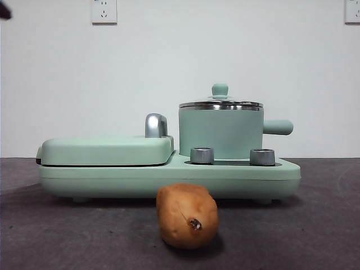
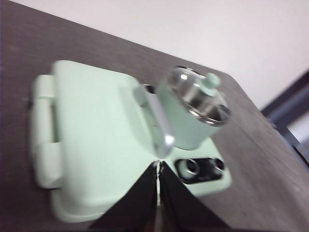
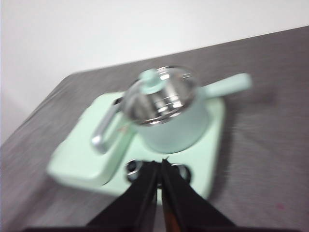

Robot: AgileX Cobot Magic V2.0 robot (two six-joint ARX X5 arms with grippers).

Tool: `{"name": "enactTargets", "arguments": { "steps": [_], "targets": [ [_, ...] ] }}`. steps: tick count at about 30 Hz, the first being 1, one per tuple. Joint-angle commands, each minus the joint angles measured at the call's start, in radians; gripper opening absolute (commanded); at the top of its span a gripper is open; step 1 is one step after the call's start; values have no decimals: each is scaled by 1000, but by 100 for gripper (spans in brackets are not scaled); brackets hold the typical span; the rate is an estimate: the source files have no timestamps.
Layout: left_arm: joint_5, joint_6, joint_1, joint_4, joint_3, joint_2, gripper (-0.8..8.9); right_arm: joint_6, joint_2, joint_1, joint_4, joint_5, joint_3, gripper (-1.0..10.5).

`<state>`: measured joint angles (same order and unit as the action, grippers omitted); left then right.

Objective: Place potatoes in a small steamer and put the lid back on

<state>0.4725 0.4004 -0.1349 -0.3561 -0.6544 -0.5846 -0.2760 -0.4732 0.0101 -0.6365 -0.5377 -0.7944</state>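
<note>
Lid (image 1: 220, 103) on steamer (image 1: 220, 133); potato (image 1: 187, 215) on table (image 1: 326, 225).

Left gripper (image 2: 158, 169): two matte black jaws, flat-faced wedges tapering to narrow tips; only a thin pale seam shows between them. Plain surfaces, with no markings, screws or cables visible.

Right gripper (image 3: 159, 166): the same black tapered pair, with a reddish-brown tint along one inner edge.

Front view: a small rounded black tip (image 1: 4, 10) at the top corner, arm unidentifiable.
</note>
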Motion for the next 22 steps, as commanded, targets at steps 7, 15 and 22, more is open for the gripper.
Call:
{"name": "enactTargets", "arguments": {
  "steps": [7, 15, 22],
  "targets": [
    [90, -154, -77, -98, -184, -170, 8, 138, -148, -2, -38, -179, -109, 14],
    [90, -199, -147, -145, -234, -267, 199, 161, -161, -2, -45, -180, -109, 225],
    [90, -199, -201, -146, -286, -367, 441, 160, -161, -2, -45, -180, -109, 466]
  ]
}}
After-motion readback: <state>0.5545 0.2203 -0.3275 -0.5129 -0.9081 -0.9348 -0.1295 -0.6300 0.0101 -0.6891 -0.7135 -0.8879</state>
